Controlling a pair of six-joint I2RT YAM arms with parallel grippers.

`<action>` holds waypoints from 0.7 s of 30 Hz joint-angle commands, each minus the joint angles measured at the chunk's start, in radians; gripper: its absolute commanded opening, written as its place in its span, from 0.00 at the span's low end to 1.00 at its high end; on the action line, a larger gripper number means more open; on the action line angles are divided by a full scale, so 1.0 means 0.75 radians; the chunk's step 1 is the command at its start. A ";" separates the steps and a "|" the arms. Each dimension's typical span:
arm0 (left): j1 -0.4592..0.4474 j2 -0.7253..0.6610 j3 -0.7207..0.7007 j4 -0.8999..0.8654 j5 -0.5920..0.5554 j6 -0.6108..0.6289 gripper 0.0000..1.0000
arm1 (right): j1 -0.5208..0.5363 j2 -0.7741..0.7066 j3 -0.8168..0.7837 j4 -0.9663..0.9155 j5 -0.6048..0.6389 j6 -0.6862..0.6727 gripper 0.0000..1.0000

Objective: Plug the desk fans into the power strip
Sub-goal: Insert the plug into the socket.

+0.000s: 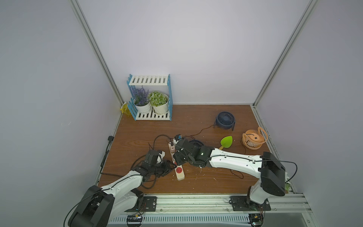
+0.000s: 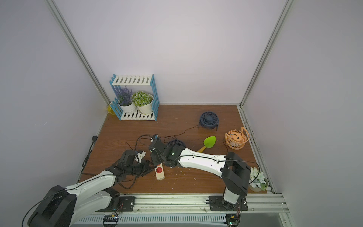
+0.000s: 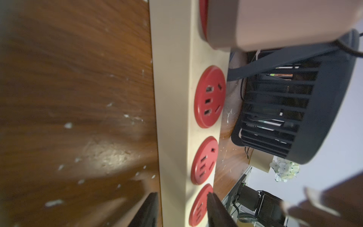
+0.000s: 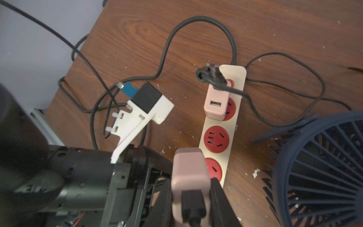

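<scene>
The power strip (image 1: 180, 174) — a long, narrow cream-beige plastic bar with rounded corners and a row of round, glossy red sockets — lies flat near the middle of the wood-grain table (image 1: 137, 141). Its thick black cord (image 4: 196, 19) leaves the far end in a smooth loop. The left gripper (image 3: 181, 196) is at the strip's near end. In the left wrist view its two flat black fingers (image 3: 146, 210) stand one on each side of the bar, close against it, but whether they actually press on it I cannot tell. The right gripper (image 4: 191, 182) is pinched on a pink adapter (image 4: 190, 169), a matte, soft-edged block with a black plug seated in its back. The adapter hangs well above the red sockets of the strip, and its prongs have not entered one. A second pink adapter (image 4: 216, 106) of the same shape sits in a socket near the far end, with a rectangular port on its face and a knotted bundle of thin black wire on top. Just beside the strip stands a navy fan (image 4: 324, 167) — a round cage of thin radial plastic ribs. Farther back a second navy fan (image 1: 225, 120) and an orange ribbed fan (image 1: 254, 140) stand apart, and white flecks dot the tabletop.
</scene>
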 commanded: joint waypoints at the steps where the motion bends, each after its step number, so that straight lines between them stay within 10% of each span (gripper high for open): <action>1: 0.012 0.015 -0.003 0.032 0.016 0.017 0.41 | 0.007 0.061 0.066 -0.108 0.100 -0.023 0.00; 21: 0.012 0.133 -0.020 0.048 0.017 0.047 0.33 | 0.009 0.235 0.183 -0.117 0.180 -0.055 0.00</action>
